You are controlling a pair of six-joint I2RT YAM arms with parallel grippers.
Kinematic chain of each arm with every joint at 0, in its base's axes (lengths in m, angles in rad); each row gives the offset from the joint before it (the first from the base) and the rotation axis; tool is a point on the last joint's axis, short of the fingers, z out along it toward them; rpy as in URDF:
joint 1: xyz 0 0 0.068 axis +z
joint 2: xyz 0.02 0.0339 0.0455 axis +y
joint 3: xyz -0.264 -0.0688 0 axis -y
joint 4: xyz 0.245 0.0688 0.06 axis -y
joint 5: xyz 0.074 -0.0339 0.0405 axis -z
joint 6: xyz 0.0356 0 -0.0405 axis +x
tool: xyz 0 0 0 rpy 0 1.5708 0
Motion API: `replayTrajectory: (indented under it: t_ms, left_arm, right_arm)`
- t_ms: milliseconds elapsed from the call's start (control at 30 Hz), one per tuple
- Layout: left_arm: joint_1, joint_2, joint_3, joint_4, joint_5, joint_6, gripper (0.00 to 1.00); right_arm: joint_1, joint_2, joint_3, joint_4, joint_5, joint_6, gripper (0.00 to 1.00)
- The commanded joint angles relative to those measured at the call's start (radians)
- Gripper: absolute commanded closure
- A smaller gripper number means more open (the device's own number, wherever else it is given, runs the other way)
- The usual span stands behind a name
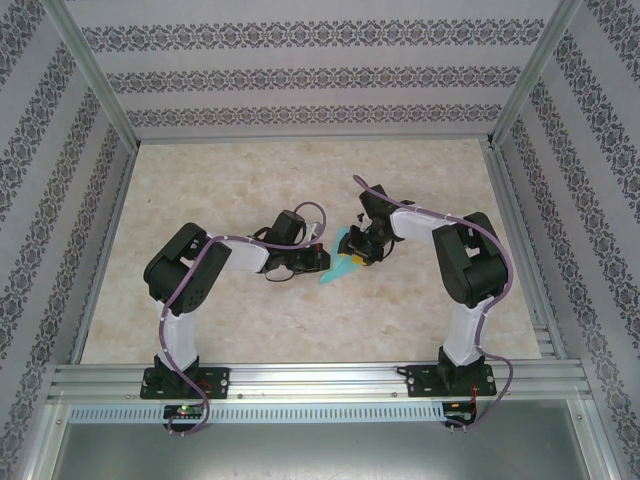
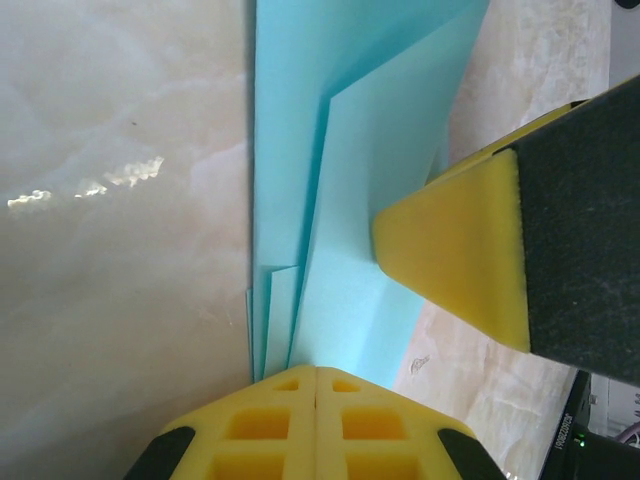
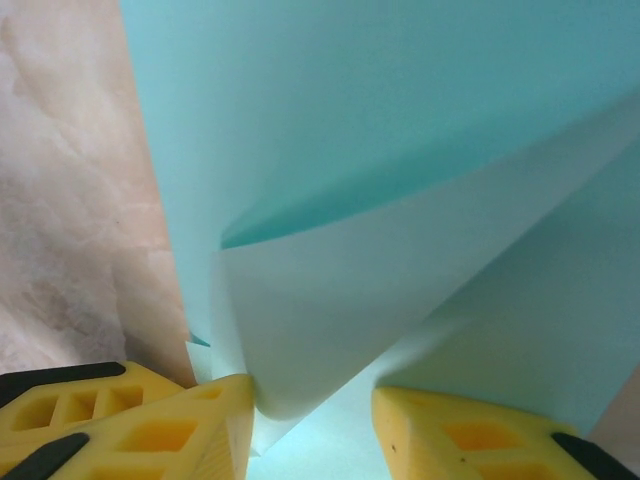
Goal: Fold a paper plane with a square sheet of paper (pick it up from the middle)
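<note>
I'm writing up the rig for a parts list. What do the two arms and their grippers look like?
The left arm and right arm each have white links, bulky black joints and a black base, with a lilac cable looped along them. The left gripper and right gripper carry yellow fingers moulded with square hollow cells, black along their outer edges.

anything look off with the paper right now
The paper isn't flat: a flap bows up in a loose curl inside the open right tool, not creased down. The left tool pinches its layered edge. No tears seen.
</note>
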Motion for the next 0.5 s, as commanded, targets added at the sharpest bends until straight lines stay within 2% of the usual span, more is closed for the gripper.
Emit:
replayTrajectory:
  t_ms: [0, 467]
  left_arm:
    - [0.009, 0.005, 0.017, -0.033, -0.018, 0.022, 0.96]
    - [0.011, -0.084, -0.003, 0.020, -0.021, 0.013, 0.94]
  right_arm:
    - [-0.003, 0.148, -0.061, -0.020, 0.170, -0.012, 0.62]
    - [0.012, 0.228, -0.002, -0.088, 0.217, -0.023, 0.53]
